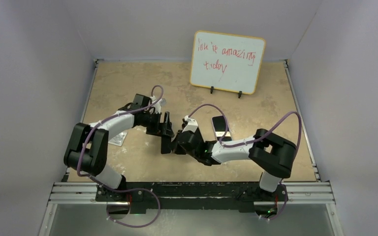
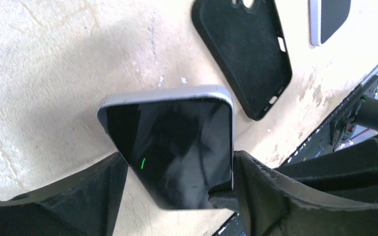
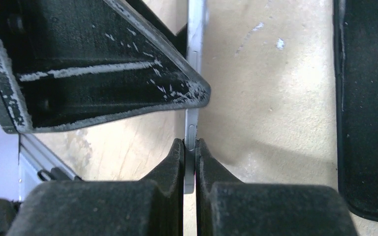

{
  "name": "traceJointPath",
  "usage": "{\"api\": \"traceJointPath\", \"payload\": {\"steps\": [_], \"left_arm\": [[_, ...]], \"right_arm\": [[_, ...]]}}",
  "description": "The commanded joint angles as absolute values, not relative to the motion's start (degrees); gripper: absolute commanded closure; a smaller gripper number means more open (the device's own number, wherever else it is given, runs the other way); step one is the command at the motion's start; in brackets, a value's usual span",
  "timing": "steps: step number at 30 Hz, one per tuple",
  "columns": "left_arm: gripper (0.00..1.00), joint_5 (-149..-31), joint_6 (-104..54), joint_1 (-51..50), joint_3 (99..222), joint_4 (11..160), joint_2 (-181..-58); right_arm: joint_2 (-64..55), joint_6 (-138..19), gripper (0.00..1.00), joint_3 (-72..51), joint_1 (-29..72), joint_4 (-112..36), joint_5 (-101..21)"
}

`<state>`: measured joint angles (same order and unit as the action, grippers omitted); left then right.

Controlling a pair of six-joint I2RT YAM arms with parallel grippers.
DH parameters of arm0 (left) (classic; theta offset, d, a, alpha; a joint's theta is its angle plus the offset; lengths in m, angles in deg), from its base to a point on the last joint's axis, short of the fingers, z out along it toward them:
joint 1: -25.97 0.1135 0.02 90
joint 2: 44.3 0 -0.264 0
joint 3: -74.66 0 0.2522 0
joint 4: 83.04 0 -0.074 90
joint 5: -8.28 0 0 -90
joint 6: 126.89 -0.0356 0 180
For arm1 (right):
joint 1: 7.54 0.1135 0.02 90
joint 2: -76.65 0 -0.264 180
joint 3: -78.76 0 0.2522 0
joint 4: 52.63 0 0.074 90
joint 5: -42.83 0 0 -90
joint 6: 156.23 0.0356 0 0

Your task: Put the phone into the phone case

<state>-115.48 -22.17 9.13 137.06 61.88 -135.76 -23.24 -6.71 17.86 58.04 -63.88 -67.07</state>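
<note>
While my left gripper (image 2: 175,161) releases the phone (image 2: 167,123), my right gripper (image 3: 189,147) pinches its edge mid-worktop. I'd judge a regrip for the phone case (image 2: 243,54).

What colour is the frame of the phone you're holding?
The phone has a pale silver-grey frame; clearest in the left wrist view.

phone (image 2: 172,147): glossy screen, silvery edge; phone case (image 2: 246,54): matte black; table (image 2: 54,73): rough, mottled

Whiteboard (image 1: 228,61) at tbl (image 1: 128,88) rear
</note>
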Motion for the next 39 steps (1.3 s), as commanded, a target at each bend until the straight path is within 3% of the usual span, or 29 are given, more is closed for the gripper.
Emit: {"api": "traceJointPath", "payload": {"steps": [1, 10, 17, 24, 29, 35, 39], "left_arm": [[0.15, -118.7, -23.0, 8.6, 136.9, 60.2, -129.8], [0.07, -112.5, -22.3, 8.6, 143.8, 51.8, -116.9], [0.0, -117.9, -23.7, 8.6, 144.1, 52.0, -108.9], [0.0, -121.2, -22.6, 8.6, 138.3, 57.4, -106.3], [0.01, -120.1, -20.7, 8.6, 133.9, 63.5, -107.1], [0.06, -119.0, -8.3, 8.5, 121.7, 84.1, -107.7], [0.09, -118.2, -6.8, 8.2, 120.5, 89.0, -112.7]], "right_arm": [[-16.4, -14.9, 1.0, 18.3, 58.2, -68.0, -66.3], [-3.5, -22.2, 1.0, 22.7, 58.2, -58.6, -63.9], [5.6, -30.3, 1.0, 22.4, 57.0, -47.4, -63.4], [11.8, -36.8, 1.0, 21.3, 45.8, -37.2, -50.9], [11.2, -42.2, 1.0, 18.2, 39.7, -30.9, -45.3], [5.3, -40.8, 1.0, 16.1, 34.8, -31.8, -38.3], [0.0, -39.0, 1.0, 14.8, 32.2, -34.0, -33.6]]}}
